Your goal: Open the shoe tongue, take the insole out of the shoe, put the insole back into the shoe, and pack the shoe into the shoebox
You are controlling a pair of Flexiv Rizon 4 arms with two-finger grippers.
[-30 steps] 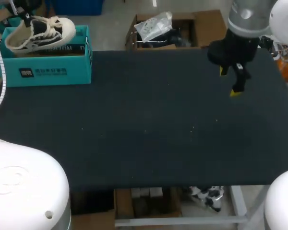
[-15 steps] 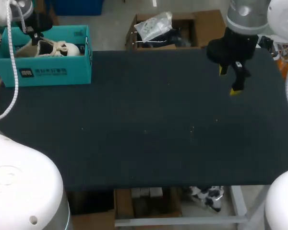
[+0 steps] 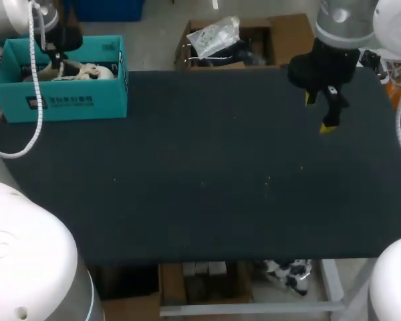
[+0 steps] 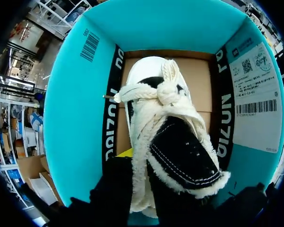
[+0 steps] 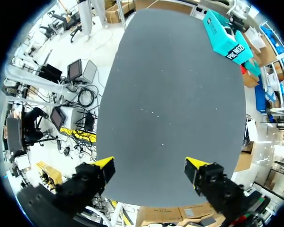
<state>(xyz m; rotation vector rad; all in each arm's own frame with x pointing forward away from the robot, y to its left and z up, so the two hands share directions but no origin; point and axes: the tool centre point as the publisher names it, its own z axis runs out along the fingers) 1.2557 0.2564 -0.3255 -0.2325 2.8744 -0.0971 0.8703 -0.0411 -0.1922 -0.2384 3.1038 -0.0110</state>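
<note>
- The shoe (image 4: 165,109) lies inside the teal shoebox (image 3: 67,100), toe on the cardboard floor, heel end raised toward the left wrist.
- Its cream laces are knotted over the middle, and its black, frayed-edged opening faces the wrist camera.
- The left gripper (image 3: 57,57) hangs over the box's far left part, fingers down inside it.
- In the left wrist view the two dark fingers clamp the shoe's frayed side wall at the heel end. One yellow tip shows just beside the shoe, the other is hidden.
- The shoebox stands at the far left corner of the dark table (image 3: 200,174).
- The right gripper (image 3: 321,112) hovers above the table's far right part, well apart from the box, its fingers spread with nothing between them.
</note>
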